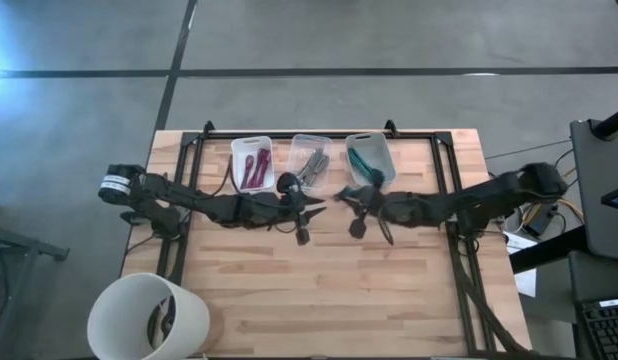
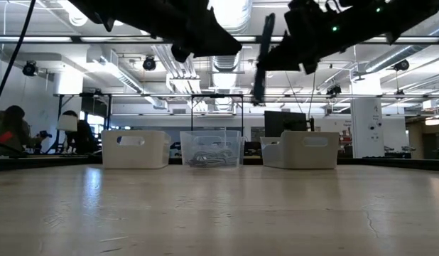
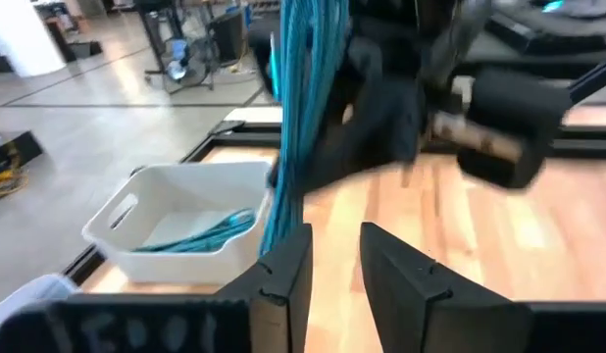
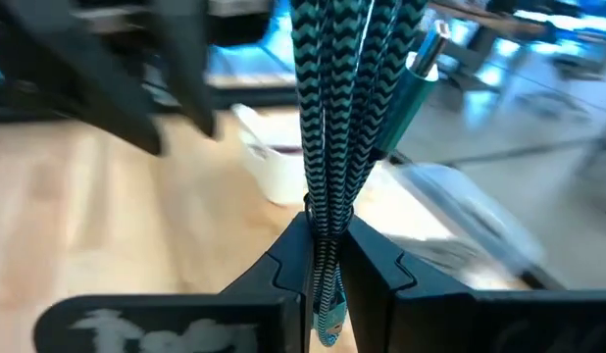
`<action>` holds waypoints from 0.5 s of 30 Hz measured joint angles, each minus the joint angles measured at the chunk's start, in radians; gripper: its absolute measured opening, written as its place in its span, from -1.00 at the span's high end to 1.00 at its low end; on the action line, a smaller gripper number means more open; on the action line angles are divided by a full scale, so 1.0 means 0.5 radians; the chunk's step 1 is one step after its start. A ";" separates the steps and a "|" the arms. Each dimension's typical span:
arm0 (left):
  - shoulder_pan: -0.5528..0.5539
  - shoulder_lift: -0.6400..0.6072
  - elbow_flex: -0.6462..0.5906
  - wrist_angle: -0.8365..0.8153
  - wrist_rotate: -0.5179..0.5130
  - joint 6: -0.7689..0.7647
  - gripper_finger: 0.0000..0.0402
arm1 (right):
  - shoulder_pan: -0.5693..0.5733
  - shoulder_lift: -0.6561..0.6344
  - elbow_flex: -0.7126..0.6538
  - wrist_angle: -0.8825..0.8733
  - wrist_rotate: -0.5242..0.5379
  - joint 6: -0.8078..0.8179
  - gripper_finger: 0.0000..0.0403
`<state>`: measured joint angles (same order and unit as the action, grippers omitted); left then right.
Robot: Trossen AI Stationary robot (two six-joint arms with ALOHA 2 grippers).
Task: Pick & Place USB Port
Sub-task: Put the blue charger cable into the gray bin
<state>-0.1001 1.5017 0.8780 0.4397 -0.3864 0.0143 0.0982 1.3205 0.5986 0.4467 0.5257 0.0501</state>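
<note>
My right gripper [image 1: 349, 200] is above the middle of the table, in front of the bins, and is shut on a bundle of teal braided USB cable [image 4: 328, 108] with a teal plug [image 4: 421, 69]. My left gripper [image 1: 311, 212] faces it from the left. Its fingers are open with a narrow gap [image 3: 334, 265]. The same teal cable [image 3: 293, 118] stands just beyond one of the left gripper's fingertips; I cannot tell if it touches. In the low view both grippers are well above the table, and a dark strip [image 2: 261, 60] hangs between them. My right gripper pinches several strands of the teal cable bundle [image 4: 325, 221] between its two fingers. A short looped end [image 4: 326, 319] reaches back between the fingers. The rest of the bundle and its plug stick out past the fingertips, lifted clear of the table.
Three bins stand in a row at the table's far side: a white one with maroon cables [image 1: 252, 162], a clear one with grey cables [image 1: 309, 160] and a white one with teal cables [image 1: 370, 157]. A white bucket [image 1: 147, 318] stands off the near left corner. Bare wood lies toward the near edge.
</note>
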 joint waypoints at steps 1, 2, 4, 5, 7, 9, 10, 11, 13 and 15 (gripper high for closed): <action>0.000 0.000 0.000 -0.014 -0.028 -0.001 0.52 | 0.000 -0.070 0.003 -0.112 0.060 0.002 0.82; 0.000 0.000 0.000 -0.034 -0.046 0.000 0.52 | -0.001 -0.134 0.003 -0.224 0.127 0.005 0.82; 0.000 0.000 0.000 -0.049 -0.076 0.000 0.52 | -0.013 -0.269 0.003 -0.413 0.274 0.047 0.82; 0.001 0.000 0.000 -0.057 -0.079 0.000 0.52 | -0.033 -0.338 0.003 -0.515 0.316 0.103 0.82; 0.001 0.000 0.000 -0.060 -0.080 0.000 0.52 | -0.108 -0.463 0.003 -0.710 0.310 0.255 0.82; 0.001 0.000 0.000 -0.059 -0.080 0.000 0.52 | -0.222 -0.574 0.004 -0.899 0.248 0.383 0.82; 0.001 0.000 0.000 -0.059 -0.080 0.000 0.52 | -0.285 -0.615 0.004 -0.977 0.213 0.421 0.82; 0.002 0.000 0.000 -0.059 -0.080 0.000 0.52 | -0.362 -0.653 0.004 -1.044 0.176 0.448 0.82; 0.002 0.000 0.000 -0.058 -0.080 0.000 0.52 | -0.519 -0.695 0.004 -1.133 0.093 0.482 0.82; 0.003 0.000 0.000 -0.057 -0.080 0.000 0.52 | -0.676 -0.704 0.004 -1.147 -0.020 0.486 0.82</action>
<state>-0.0987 1.5017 0.8780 0.4110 -0.4263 0.0143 -0.2396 0.9685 0.6006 -0.1268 0.5154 0.2932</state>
